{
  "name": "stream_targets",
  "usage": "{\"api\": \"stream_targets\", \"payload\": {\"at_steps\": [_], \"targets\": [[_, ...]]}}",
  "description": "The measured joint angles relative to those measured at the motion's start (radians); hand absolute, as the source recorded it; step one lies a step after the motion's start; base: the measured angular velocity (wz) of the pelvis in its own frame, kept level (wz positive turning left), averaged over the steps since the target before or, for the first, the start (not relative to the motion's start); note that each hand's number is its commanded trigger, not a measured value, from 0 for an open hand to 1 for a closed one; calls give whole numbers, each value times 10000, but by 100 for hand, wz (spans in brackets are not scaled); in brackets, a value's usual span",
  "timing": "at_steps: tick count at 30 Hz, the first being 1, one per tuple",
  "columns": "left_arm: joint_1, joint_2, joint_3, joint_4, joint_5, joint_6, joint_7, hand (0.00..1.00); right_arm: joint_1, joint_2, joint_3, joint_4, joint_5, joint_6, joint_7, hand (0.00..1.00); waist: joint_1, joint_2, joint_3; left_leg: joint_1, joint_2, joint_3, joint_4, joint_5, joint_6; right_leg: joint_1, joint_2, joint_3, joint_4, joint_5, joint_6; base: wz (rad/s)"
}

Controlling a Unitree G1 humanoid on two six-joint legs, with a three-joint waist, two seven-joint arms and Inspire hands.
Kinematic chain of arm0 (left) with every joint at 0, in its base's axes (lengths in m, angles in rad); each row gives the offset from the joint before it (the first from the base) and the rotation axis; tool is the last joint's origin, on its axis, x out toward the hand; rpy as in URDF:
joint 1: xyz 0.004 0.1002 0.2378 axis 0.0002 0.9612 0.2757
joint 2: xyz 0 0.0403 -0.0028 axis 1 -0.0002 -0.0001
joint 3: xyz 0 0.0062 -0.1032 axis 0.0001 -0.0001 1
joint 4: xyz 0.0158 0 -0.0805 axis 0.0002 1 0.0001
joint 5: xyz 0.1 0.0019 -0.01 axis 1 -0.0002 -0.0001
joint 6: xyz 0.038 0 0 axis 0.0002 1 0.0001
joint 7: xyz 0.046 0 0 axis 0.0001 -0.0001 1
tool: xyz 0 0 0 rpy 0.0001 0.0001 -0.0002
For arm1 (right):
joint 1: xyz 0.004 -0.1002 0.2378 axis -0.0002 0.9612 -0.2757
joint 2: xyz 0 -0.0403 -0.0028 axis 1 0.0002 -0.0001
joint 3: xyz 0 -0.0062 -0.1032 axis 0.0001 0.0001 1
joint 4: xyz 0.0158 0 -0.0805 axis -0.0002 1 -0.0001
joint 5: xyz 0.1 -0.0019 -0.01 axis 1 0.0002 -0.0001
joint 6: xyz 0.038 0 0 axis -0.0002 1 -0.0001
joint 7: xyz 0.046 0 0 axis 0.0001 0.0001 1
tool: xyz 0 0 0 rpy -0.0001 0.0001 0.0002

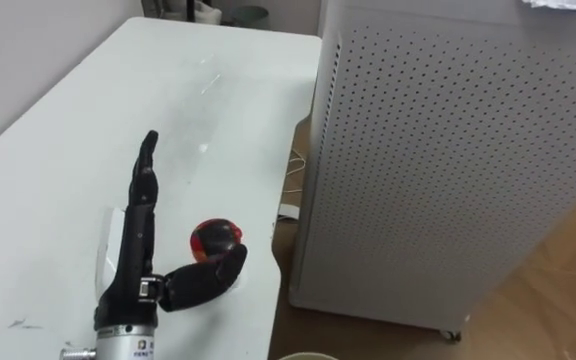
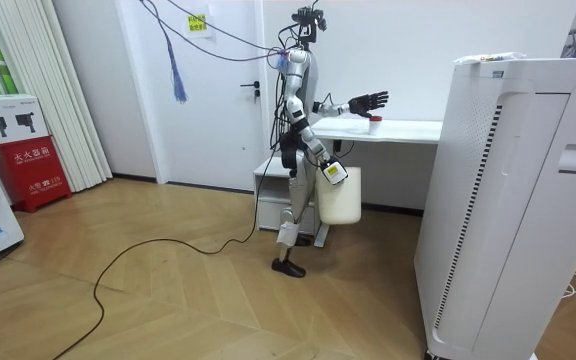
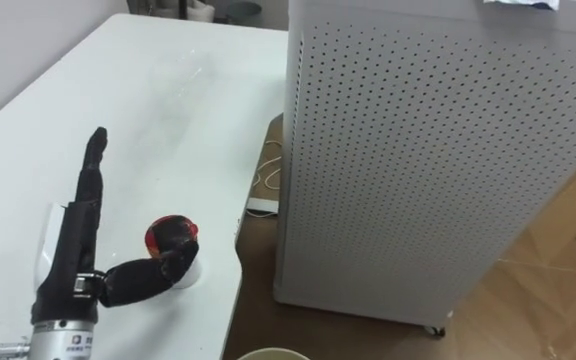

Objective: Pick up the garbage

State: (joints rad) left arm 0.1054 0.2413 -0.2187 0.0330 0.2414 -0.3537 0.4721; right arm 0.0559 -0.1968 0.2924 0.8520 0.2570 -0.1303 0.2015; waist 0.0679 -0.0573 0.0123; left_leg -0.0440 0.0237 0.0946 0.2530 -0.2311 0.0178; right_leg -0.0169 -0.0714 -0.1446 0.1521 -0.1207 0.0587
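A piece of garbage, a white cup with a red and black top, stands on the white table (image 1: 168, 90) near its right edge. My left hand (image 1: 136, 250) hovers just left of it, open, fingers stretched straight ahead and thumb bent toward the garbage's near side. In the room view I stand at the table's end with this hand (image 2: 368, 101) reaching over the tabletop by the garbage (image 2: 375, 118). My right hand (image 2: 329, 171) hangs low at my side by a white bucket (image 2: 340, 196). The bucket's rim (image 1: 306, 356) peeks in at the bottom edge.
A tall white perforated cabinet (image 1: 448, 150) stands on the wooden floor close to the table's right edge, with a narrow gap between them. A white power strip and cable (image 1: 290, 195) lie in that gap. White crumpled material (image 1: 568, 4) rests on the cabinet's top.
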Motion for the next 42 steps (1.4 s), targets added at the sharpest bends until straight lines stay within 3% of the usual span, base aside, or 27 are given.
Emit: {"api": "stream_targets", "payload": {"at_steps": [5,15,21,31,42], "targets": [[8,-105,-18,733,-443,81,-431,0,23,16,1,3,-14,4,91,100,-55,-12,3,20,3,5,3,0,0,15,0,0,4,0,0,0],[82,-282,-26,758,-527,280,-744,0,39,28,-7,1,-348,10,200,100,-105,-233,34,130,8,25,8,0,-1,111,5,30,17,0,-1,0],[111,-328,-83,848,-566,414,-958,0,38,36,-56,-20,-354,15,254,100,-124,-221,35,209,11,34,-45,-1,-2,185,11,20,15,-1,-1,0],[236,-303,-90,890,-2518,465,-837,0,35,46,-80,-22,-390,24,251,100,-119,-223,32,250,8,27,-42,0,-2,211,11,23,17,0,-1,0],[200,-309,-85,1244,-2875,540,-587,0,46,72,-70,-14,-519,230,170,100,-152,-212,23,273,13,68,-19,0,-2,242,11,27,20,1,-3,0]]}}
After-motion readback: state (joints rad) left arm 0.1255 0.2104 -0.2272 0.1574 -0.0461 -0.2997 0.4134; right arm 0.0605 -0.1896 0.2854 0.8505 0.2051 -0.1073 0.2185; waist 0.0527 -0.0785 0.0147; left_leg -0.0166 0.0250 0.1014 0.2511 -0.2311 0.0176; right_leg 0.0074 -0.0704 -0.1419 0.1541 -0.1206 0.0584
